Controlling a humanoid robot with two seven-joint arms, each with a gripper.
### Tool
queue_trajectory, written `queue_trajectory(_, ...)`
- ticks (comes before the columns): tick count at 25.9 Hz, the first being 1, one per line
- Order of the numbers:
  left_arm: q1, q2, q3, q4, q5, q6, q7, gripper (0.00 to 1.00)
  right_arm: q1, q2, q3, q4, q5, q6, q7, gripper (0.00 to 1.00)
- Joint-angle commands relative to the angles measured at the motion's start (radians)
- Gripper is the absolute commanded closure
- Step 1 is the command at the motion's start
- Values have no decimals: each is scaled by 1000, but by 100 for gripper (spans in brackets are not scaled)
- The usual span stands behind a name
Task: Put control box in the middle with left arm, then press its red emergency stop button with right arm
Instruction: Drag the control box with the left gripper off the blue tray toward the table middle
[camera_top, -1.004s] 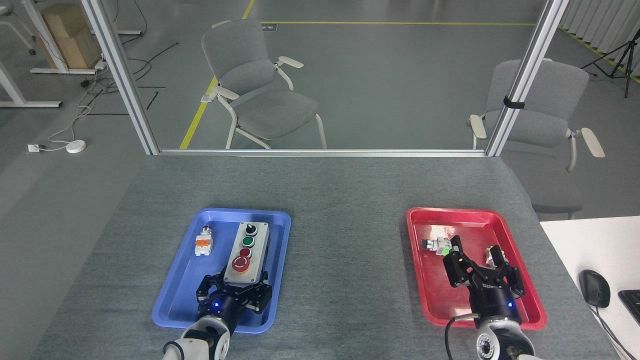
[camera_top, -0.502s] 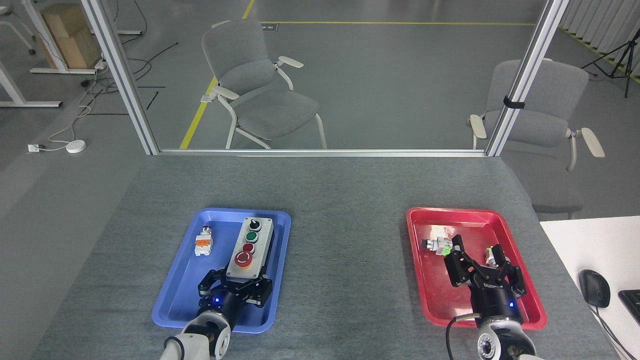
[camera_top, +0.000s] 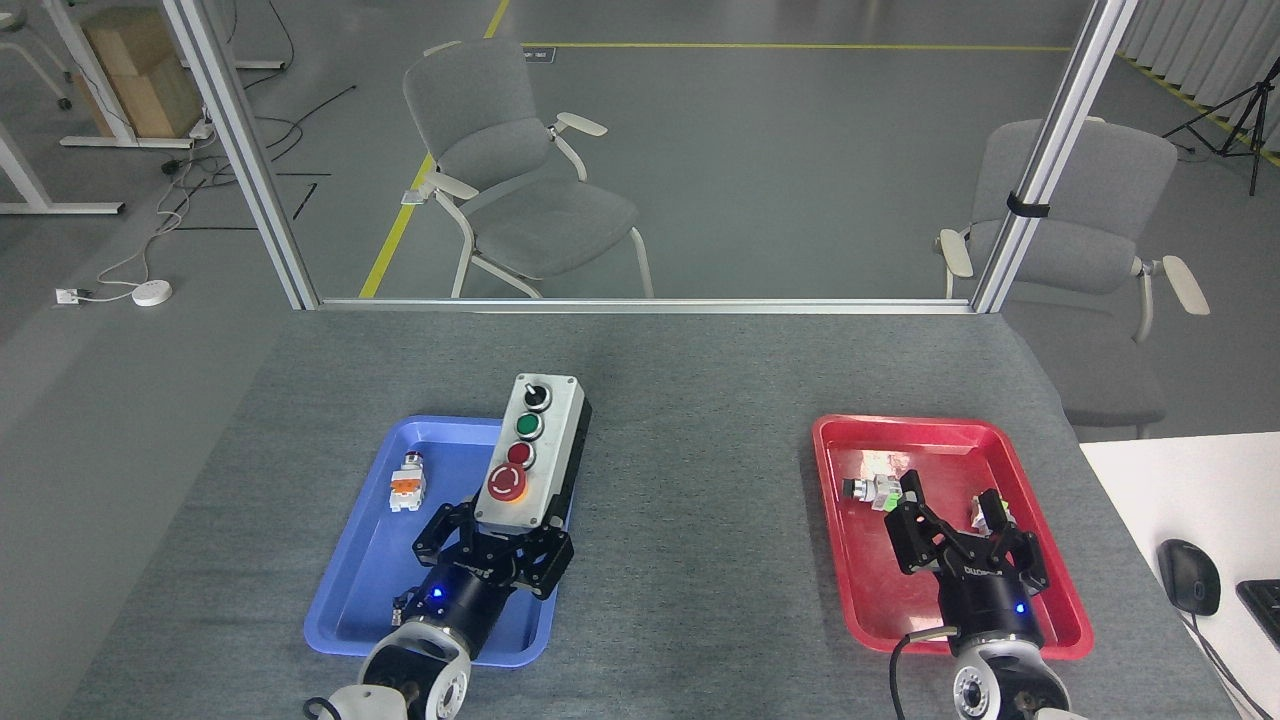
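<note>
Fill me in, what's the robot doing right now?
The left gripper is clamped on the near end of the control box and holds it raised over the blue tray, angled toward the bare middle of the table. The box is not set down there yet. The right gripper hovers open over the red tray, and the red emergency stop button is untouched.
</note>
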Motion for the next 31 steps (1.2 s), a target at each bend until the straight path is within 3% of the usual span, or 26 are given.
queue_trajectory(1,13,-16,-126,-14,-5,40,-9,100,1,1,-1,0,0,-2,1,0)
queue_trajectory(5,-31,-53,-271,15,-8,123,-81,100,3,1,1,0,0,-7,1,0)
queue_trajectory(10,-129,-103,-395,167,-8,215,-134,100,3,-1,-2,0,0,-7,-2,0)
queue_trajectory(14,-194,-139,-415,302,-8,234,-133,100,3,-2,-7,0,0,-7,-2,0)
queue_trajectory(25,-235,-140,-488,424,0,237,-133,100,4,-1,-9,0,0,-5,-1,0)
queue_trajectory(29,-235,-140,-490,431,1,255,-133,46,4,-1,-9,1,0,-5,-1,0)
queue_trajectory(31,-235,-140,-490,431,3,260,-133,29,4,-1,-9,1,0,-5,-1,0)
